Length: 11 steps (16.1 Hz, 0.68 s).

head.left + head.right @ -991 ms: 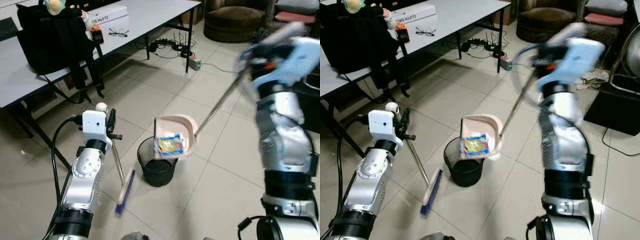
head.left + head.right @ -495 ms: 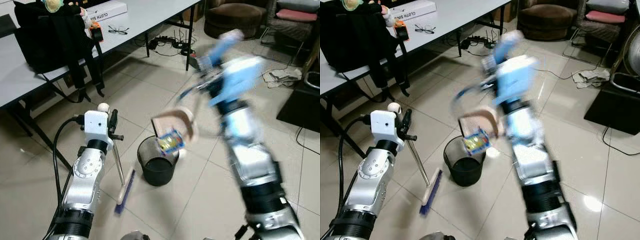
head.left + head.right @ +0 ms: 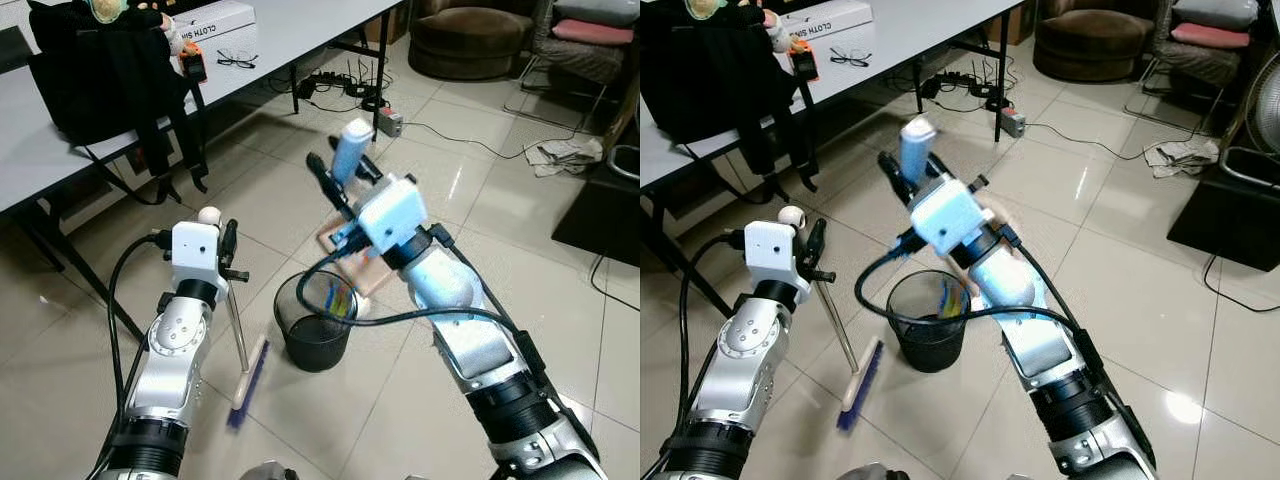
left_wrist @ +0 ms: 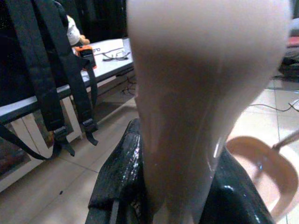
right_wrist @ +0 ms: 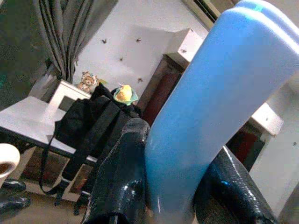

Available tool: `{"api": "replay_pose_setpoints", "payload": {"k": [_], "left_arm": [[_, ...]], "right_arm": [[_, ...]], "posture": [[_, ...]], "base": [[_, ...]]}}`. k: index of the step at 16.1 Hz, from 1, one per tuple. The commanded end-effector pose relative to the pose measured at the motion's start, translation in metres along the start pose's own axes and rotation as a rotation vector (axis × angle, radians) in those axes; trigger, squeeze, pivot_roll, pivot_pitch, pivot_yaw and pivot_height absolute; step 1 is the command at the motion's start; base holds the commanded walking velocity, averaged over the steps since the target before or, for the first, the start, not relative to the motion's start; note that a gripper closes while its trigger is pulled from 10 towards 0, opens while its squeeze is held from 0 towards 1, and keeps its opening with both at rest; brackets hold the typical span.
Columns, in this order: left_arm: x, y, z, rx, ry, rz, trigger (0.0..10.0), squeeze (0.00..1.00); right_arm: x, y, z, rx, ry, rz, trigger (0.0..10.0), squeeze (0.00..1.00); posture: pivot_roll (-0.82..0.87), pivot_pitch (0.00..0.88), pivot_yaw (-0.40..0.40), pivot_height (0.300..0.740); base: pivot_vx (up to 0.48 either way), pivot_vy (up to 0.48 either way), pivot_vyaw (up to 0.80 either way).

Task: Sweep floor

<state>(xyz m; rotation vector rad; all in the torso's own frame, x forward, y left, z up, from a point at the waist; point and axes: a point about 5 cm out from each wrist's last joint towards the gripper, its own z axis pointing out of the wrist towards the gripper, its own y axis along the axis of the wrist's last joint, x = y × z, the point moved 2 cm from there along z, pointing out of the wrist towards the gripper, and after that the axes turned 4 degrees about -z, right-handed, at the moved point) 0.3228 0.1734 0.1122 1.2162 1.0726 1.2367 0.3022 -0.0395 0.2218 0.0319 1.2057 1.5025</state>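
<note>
My left gripper [image 3: 226,247] is shut on the broom's cream handle [image 3: 207,214]. The pole slants down to the blue-bristled brush [image 3: 250,383] on the tiles. In the left wrist view the cream handle [image 4: 201,93] sits between my black fingers [image 4: 117,186]. My right gripper [image 3: 343,172] is shut on the dustpan's blue handle [image 3: 350,148], raised above the black mesh bin [image 3: 317,325]. The pink dustpan [image 3: 358,268] tilts over the bin's far rim. A yellow-and-blue packet [image 3: 338,298] lies inside the bin. The blue handle [image 5: 210,93] is clamped between the right fingers [image 5: 121,177].
A grey table [image 3: 290,30] at the left carries a black backpack [image 3: 100,70], glasses [image 3: 236,63] and a white box. A power strip [image 3: 388,122] with cables lies on the tiles beyond. A brown armchair [image 3: 470,40] and a black box [image 3: 610,200] stand at the right.
My right arm swung from the right side across to the left, tipping the dustpan over the bin. The packet slid off the pan into the bin. The left arm and broom stayed put.
</note>
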Motion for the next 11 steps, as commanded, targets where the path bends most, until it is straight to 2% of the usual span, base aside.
{"api": "replay_pose_setpoints", "payload": {"k": [1,3,4,5,6,7,8,9,11], "left_arm": [[-0.001,0.006,0.001,-0.026,-0.006,0.016,10.0,0.00],[-0.001,0.005,0.000,-0.024,-0.005,0.018,10.0,0.00],[-0.001,0.005,0.000,-0.022,-0.005,0.017,10.0,0.00],[-0.002,0.004,0.000,-0.016,-0.010,0.014,10.0,0.00],[-0.004,0.001,-0.001,-0.001,-0.016,0.015,10.0,0.00],[-0.006,-0.006,-0.003,0.034,-0.035,0.024,10.0,0.00],[-0.008,-0.011,-0.006,0.054,-0.056,0.029,10.0,0.00],[-0.011,-0.015,-0.009,0.066,-0.079,0.034,10.0,0.00],[-0.014,-0.020,-0.012,0.084,-0.099,0.027,10.0,0.00]], "right_arm": [[-0.005,0.011,0.004,-0.067,-0.013,-0.054,10.0,0.00],[-0.027,0.009,0.001,-0.059,-0.126,-0.076,10.0,0.00],[-0.043,0.007,-0.002,-0.036,-0.217,-0.103,10.0,0.00],[-0.065,0.000,-0.010,0.024,-0.339,-0.132,10.0,0.00],[-0.078,-0.006,-0.018,0.073,-0.418,-0.152,10.0,0.00],[-0.097,-0.017,-0.035,0.154,-0.543,-0.160,10.0,0.00],[-0.110,-0.027,-0.051,0.227,-0.629,-0.154,10.0,0.00],[-0.117,-0.038,-0.065,0.309,-0.676,-0.138,10.0,0.00],[-0.112,-0.060,-0.083,0.444,-0.666,-0.097,10.0,0.00]], "posture": [[-0.05,0.028,0.055,0.740],[-0.06,0.027,0.054,0.740],[-0.06,0.027,0.054,0.740],[-0.06,0.027,0.054,0.740],[-0.06,0.024,0.051,0.740],[-0.06,0.024,0.052,0.740],[-0.06,0.024,0.053,0.740],[-0.06,0.024,0.053,0.740],[-0.07,0.020,0.055,0.740]], "base": [[0.000,0.000,0.00],[0.000,0.000,0.00],[0.000,0.000,0.00],[0.000,0.000,0.00],[0.000,0.000,0.00],[0.000,0.000,0.00],[0.000,0.000,0.00],[0.000,0.000,0.00],[0.000,0.000,0.00]]}}
